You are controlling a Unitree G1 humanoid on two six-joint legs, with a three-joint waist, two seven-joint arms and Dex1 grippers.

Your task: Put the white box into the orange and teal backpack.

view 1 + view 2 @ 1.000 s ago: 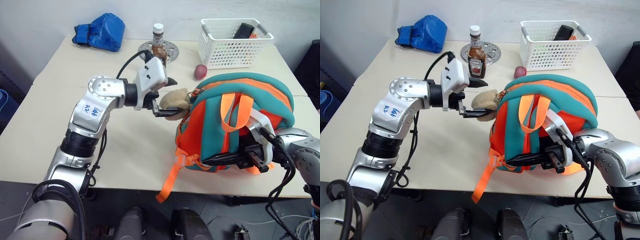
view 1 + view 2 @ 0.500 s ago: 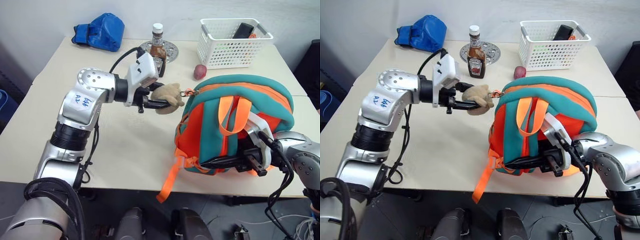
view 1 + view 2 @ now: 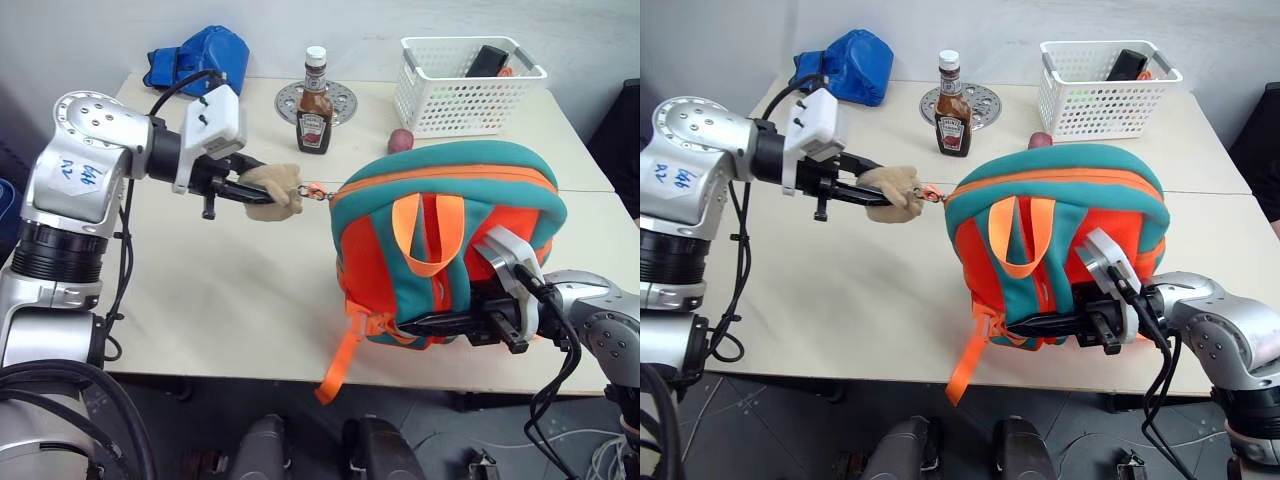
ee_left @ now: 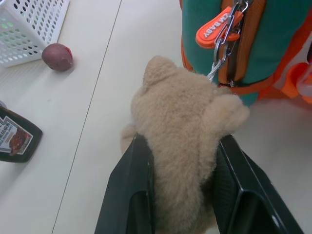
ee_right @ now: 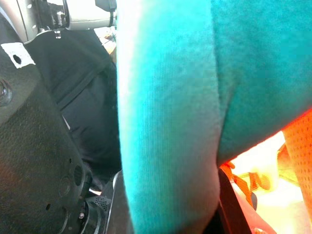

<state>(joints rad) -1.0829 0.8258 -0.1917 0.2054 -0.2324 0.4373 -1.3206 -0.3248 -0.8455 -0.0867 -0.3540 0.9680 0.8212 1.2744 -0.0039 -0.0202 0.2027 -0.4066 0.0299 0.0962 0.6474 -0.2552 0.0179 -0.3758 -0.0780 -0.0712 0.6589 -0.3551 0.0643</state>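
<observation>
The orange and teal backpack point(image 3: 450, 245) stands upright near the front edge of the cream table point(image 3: 230, 290); the left gripper point(image 3: 262, 193) clamps its tan plush charm point(image 4: 185, 146); the right gripper point(image 3: 440, 325) is closed on the backpack's teal band; one ketchup bottle point(image 3: 314, 103), one white basket point(image 3: 468, 85), one blue bundle point(image 3: 203, 62) stand behind.

A pale beige table point(image 3: 250, 300) stands against a plain light wall point(image 3: 100, 30), its top crossed by thin seams where panels meet. The light is even and soft, with faint shadows on the tabletop. Beneath the near edge lies a dark grey floor point(image 3: 440, 440) with loose cables point(image 3: 600, 450) at the right. A dark shape point(image 3: 618, 140) sits beyond the table's right edge.
</observation>
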